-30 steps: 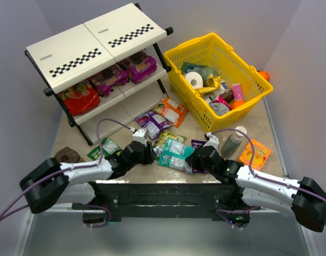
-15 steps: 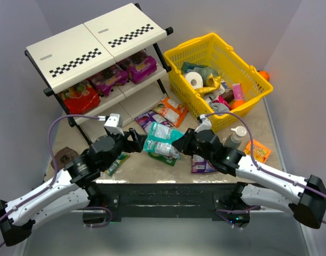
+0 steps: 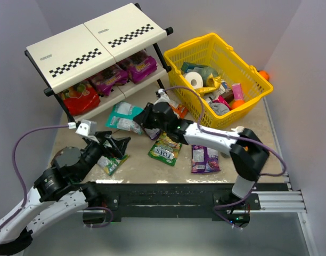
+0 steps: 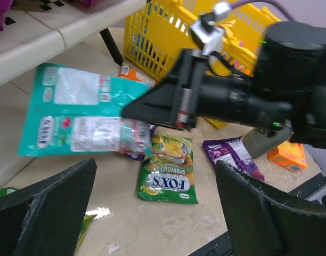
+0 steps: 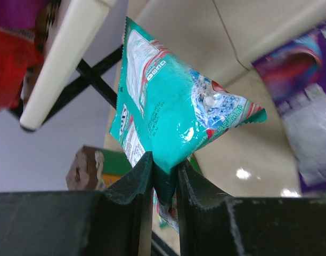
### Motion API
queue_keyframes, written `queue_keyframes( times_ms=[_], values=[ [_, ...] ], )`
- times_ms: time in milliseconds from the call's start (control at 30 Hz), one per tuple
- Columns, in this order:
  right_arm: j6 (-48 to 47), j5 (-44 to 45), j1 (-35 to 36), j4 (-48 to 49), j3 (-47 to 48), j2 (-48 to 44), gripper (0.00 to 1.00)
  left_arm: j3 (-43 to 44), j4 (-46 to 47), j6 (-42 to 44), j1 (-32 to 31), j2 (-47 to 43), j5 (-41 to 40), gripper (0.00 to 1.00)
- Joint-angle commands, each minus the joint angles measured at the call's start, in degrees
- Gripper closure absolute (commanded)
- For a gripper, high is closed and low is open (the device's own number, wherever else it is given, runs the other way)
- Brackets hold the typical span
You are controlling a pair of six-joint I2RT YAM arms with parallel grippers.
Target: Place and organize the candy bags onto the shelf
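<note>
Teal candy bag (image 3: 123, 116) clamped at right end by right fingers (image 5: 151, 184), hanging just before shelf (image 3: 99, 37) bottom tier, left of fingers, long axis along shelf front. Left fingers (image 3: 119, 141) spread wide, empty, near loose candy bags (image 3: 164, 149) on counter (image 3: 141, 169).

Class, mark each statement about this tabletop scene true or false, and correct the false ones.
1. The right fingers pinch a teal bag. True.
2. The left fingers grip the green bag. False: they stand open and empty, and the green bag lies on the table.
3. Bags lie on the top tier of the shelf. False: the top is bare; a red bag and purple bags sit on the tier below.
4. The yellow basket holds several items. True.
</note>
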Motion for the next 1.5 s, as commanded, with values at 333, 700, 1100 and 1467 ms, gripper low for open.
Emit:
queue_keyframes(
  times_ms=[333, 700, 1100, 1467],
  values=[
    [9.5, 6.1, 2.2, 12.7, 33.3, 33.6, 1.00, -5.8, 4.7, 8.0, -0.2, -14.9, 8.6, 0.00],
    [24.0, 14.7, 5.6, 26.0, 39.5, 48.1, 1.00, -6.3, 5.0, 8.5, -0.1, -15.1, 9.2, 0.01],
    [36.6, 26.9, 10.8, 20.9, 48.1, 54.2, 1.00, -6.5, 4.9, 8.8, 0.0, -15.6, 7.3, 0.00],
    [38.1, 36.0, 13.8, 13.9, 50.3, 53.5, 0.87, -6.3, 4.5, 8.8, 0.1, -15.4, 6.5, 0.00]
  ],
)
